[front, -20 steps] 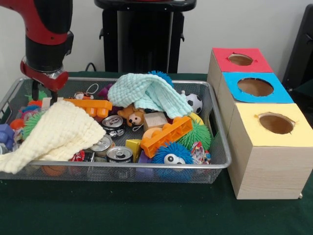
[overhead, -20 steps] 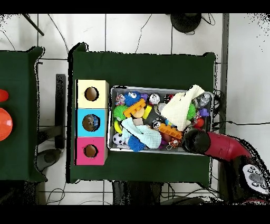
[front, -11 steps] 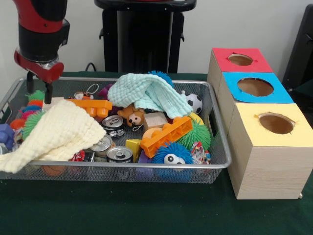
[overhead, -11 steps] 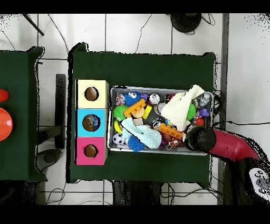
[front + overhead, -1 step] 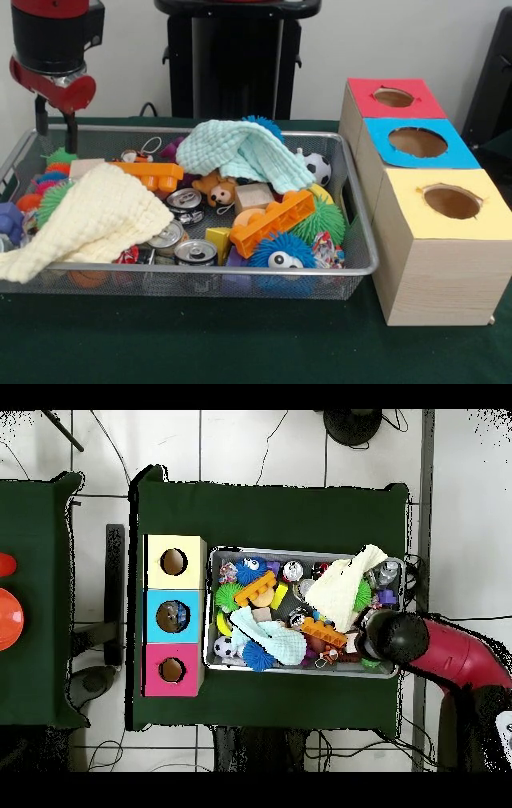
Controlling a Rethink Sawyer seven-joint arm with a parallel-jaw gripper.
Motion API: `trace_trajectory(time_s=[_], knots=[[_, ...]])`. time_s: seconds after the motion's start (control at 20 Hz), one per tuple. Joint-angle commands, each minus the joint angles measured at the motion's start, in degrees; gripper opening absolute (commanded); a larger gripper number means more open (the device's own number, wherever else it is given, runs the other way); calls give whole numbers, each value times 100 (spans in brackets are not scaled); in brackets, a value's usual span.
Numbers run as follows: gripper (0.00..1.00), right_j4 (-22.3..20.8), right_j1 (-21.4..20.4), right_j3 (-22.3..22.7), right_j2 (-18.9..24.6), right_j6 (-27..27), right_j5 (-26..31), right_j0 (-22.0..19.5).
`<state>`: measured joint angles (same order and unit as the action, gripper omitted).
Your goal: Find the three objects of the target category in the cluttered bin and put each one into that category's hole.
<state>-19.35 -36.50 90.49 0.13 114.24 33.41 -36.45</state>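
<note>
Hovering at ten o'clock above the mesh bin [image 5: 352,240], with the gripper [image 5: 54,128] carrying nothing, fingers fully parted. Hiding much of the clutter under a yellow cloth [image 5: 88,220] and mint cloth [image 5: 240,152]. Showing cans [image 5: 188,240] centre-front; holed boxes [image 5: 432,200] waiting at three o'clock.

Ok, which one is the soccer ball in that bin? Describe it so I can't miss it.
Start at the wire mesh bin and go to its end nearest the three coloured boxes. The soccer ball sits in the far corner there, just past the edge of the mint-green cloth. It is the only smooth white ball with black patches; its neighbours are spiky rubber balls.
</note>
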Motion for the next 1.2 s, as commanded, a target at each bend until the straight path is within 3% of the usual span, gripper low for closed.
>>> trace_trajectory(time_s=[0.05, 0.8, 0.95, 1.2], knots=[[100, 42, 476, -158, 785, -402, 127, -105], [100, -237, 1104, -380, 688, -59, -667, -66], [100, -311, 1280, -601, 657, 17, -970, -21], [100, -306, 1336, -802, 530, 23, -1004, 66]])
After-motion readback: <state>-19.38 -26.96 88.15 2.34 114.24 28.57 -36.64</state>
